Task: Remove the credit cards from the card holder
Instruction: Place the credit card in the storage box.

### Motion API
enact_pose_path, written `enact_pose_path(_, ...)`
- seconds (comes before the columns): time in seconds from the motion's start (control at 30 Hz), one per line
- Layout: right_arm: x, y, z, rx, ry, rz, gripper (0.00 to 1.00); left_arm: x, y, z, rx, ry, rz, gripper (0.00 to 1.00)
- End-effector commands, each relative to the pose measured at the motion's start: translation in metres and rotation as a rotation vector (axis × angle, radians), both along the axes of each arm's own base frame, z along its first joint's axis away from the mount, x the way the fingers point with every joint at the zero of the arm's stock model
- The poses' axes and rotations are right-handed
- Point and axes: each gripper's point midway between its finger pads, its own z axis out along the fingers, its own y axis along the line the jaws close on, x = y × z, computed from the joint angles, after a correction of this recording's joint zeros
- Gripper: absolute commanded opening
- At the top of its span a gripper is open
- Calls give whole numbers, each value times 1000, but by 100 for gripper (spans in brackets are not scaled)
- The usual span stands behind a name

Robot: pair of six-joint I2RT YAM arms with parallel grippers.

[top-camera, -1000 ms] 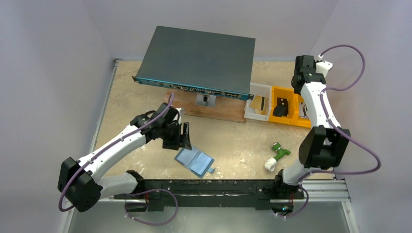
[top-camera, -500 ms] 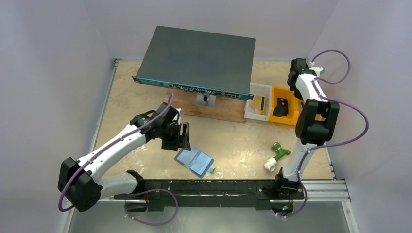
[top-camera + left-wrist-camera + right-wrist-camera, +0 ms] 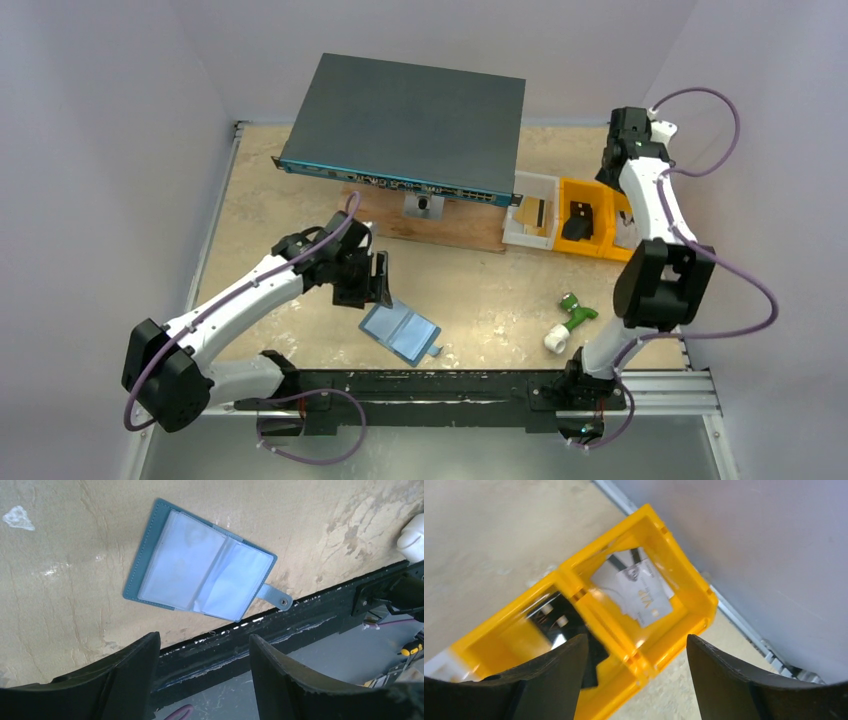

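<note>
The steel-blue card holder [image 3: 400, 333] lies open flat on the table near the front rail. In the left wrist view the card holder [image 3: 200, 572] shows clear inner sleeves and a snap strap; I cannot tell what the sleeves hold. My left gripper [image 3: 378, 280] hovers just behind it, open, and the left gripper [image 3: 204, 637] has nothing between its fingers. My right gripper [image 3: 636, 637] stands open and empty over a yellow bin [image 3: 689, 587] at the far right. Pale credit cards [image 3: 636, 587] lie overlapping in that bin's end compartment.
A large dark grey box [image 3: 405, 125] sits at the back on a wooden board [image 3: 445, 228]. A white bin [image 3: 535, 190] and yellow bins [image 3: 585, 190] stand to its right, one holding a black part [image 3: 578, 222]. A green-and-white fitting [image 3: 570, 322] lies near the black rail [image 3: 440, 385].
The right arm's elbow swung toward the bins and back again, its wrist staying over the yellow bins; its jaws now stand open. The left arm and the card holder have not moved.
</note>
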Motion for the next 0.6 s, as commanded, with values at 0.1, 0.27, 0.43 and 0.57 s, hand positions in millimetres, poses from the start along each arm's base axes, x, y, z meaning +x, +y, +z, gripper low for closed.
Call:
enact_pose_path(0.1, -27, 89, 37, 165, -199, 256, 71, 16, 8, -23, 48, -33, 124, 60)
enact_pose_path(0.27, -68, 161, 23, 320, -263, 450, 69, 17, 17, -50, 97, -11, 183, 46)
enact_pose_path(0.43, -118, 255, -9, 573, -265, 656, 62, 21, 13, -74, 105, 12, 195, 34)
enact_pose_path(0.57, -167, 323, -42, 734, -179, 803, 57, 20, 15, -93, 138, 50, 212, 26)
